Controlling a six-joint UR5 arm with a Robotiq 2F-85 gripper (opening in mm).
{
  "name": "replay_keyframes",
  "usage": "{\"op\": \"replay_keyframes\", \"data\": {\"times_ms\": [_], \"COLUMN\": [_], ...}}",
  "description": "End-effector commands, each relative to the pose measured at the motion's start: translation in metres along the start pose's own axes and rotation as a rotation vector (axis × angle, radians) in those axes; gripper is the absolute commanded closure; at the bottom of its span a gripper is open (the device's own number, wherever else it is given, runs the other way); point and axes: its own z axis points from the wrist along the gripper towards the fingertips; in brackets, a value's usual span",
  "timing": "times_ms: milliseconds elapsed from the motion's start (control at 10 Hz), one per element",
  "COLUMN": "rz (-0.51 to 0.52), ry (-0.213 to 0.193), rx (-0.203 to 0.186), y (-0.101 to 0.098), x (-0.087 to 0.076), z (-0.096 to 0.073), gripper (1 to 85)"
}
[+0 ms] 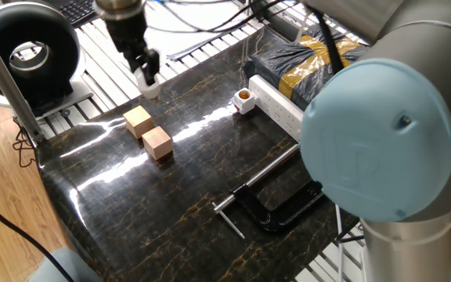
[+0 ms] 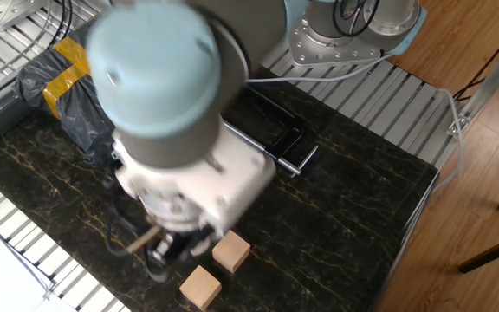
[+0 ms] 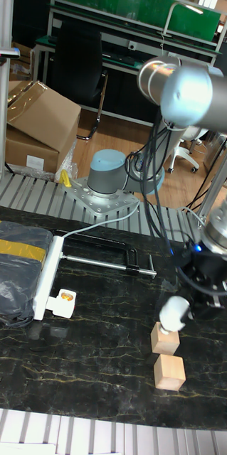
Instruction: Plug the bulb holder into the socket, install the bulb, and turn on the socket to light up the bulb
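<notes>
Holding: gripper (image 1: 148, 75) clenched on the small white round-topped bulb (image 3: 174, 311)
Bulb position: between gripper fingers, above the tan wooden cubes (image 1: 149, 132)

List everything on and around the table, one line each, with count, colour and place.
bulb holder: 1, white with copper opening, plugged in at the socket's end
socket: 1, white, on the table beside the bag
bulb: 1, white, held in the air above the blocks
wooden blocks: 2, tan, side by side on the table
clamp: 1, black with a metal bar, lying flat
bag: 1, black with yellow tape, beside the socket
end effector: 1, dark, shut on the bulb
</notes>
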Motion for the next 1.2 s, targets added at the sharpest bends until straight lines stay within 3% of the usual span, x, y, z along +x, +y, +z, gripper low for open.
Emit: {"op": "replay_keyframes", "data": {"times_ms": [0,100,400,500,800,1100], "rz": [-0.055,-0.047,-0.018,-0.043,-0.145,-0.182], "ry": [-0.006,0.001,-0.027,-0.042,-0.019,-0.025], "rx": [0.002,0.012,0.012,0.011,-0.006,-0.003], "y": [0.008,0.005,0.005,0.006,0.013,0.057], "x": [0.017,0.018,0.011,0.007,0.015,0.043], "z": [-0.015,-0.015,-0.015,-0.015,-0.015,-0.008], "gripper": [66.3,72.7,72.0,68.0,66.7,72.3]}}
